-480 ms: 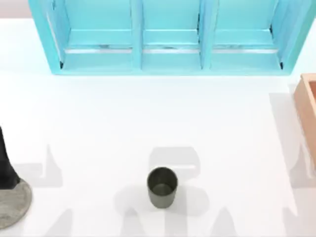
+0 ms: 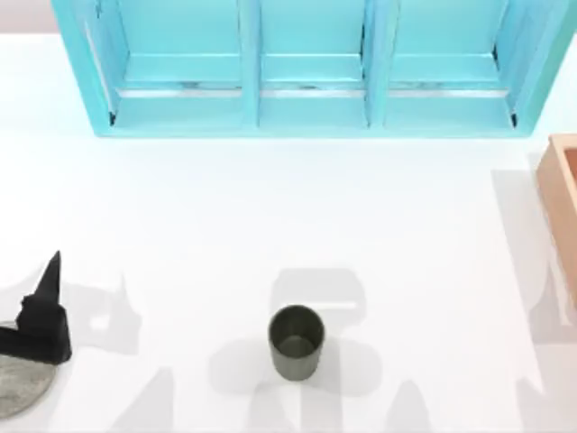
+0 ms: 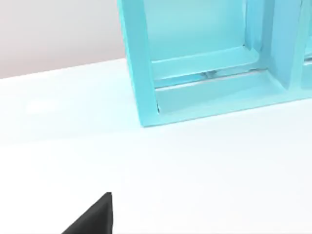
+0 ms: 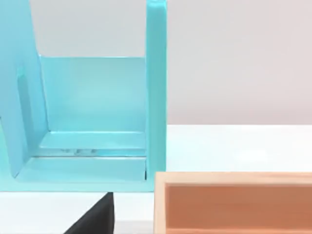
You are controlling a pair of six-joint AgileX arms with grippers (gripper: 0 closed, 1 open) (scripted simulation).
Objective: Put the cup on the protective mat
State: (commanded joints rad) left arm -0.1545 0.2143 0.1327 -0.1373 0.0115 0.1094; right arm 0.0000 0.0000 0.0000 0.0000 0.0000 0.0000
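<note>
The cup (image 2: 296,343) is a small dark olive-grey cylinder standing upright on the white table, a little below the middle of the top view. The protective mat (image 2: 20,386), a mottled grey disc, lies at the lower left corner and is cut off by the picture's edge. My left gripper (image 2: 45,305) hangs over the mat's upper rim, far to the left of the cup, and a dark part of it (image 3: 95,218) appears in the left wrist view. A dark part of my right gripper (image 4: 95,217) appears in the right wrist view, close to the wooden box.
A turquoise shelf unit (image 2: 306,68) with three bays spans the back of the table. A tan wooden box (image 2: 563,203) stands at the right edge, also seen as the box (image 4: 234,202) in the right wrist view. White tabletop lies between the mat and the cup.
My left gripper has swung in from the left edge, to the right, covering more of the mat's rim. The cup has not moved.
</note>
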